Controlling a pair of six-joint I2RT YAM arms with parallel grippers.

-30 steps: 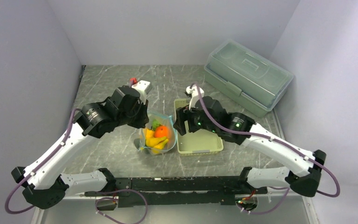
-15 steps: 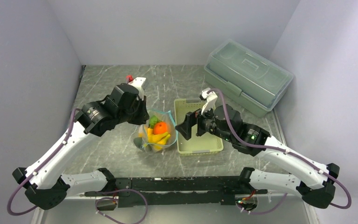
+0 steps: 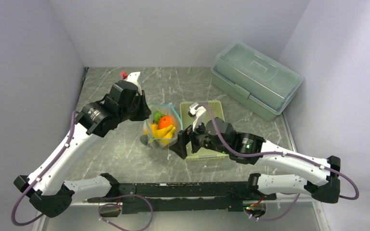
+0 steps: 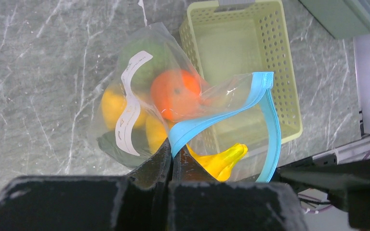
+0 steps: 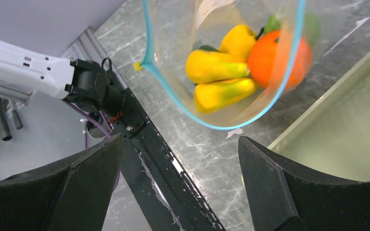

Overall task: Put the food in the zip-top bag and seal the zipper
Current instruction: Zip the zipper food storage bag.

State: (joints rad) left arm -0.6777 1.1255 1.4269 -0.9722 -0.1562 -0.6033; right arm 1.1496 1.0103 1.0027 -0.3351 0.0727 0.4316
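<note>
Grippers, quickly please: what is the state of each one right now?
Left gripper: closed, pinching the zipper of the zip-top bag.
Right gripper: open, holding nothing.

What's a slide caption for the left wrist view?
Left hand pinches the zipper of the zip-top bag holding the food, beside the basket.

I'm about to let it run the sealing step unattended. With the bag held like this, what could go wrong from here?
The left gripper alone pinches the zipper at one spot; a slip could let the open bag sag and spill. A banana could shift to the mouth between the zipper's two sides and jam the seal. The open right gripper, close to the bag, could knock it.
</note>
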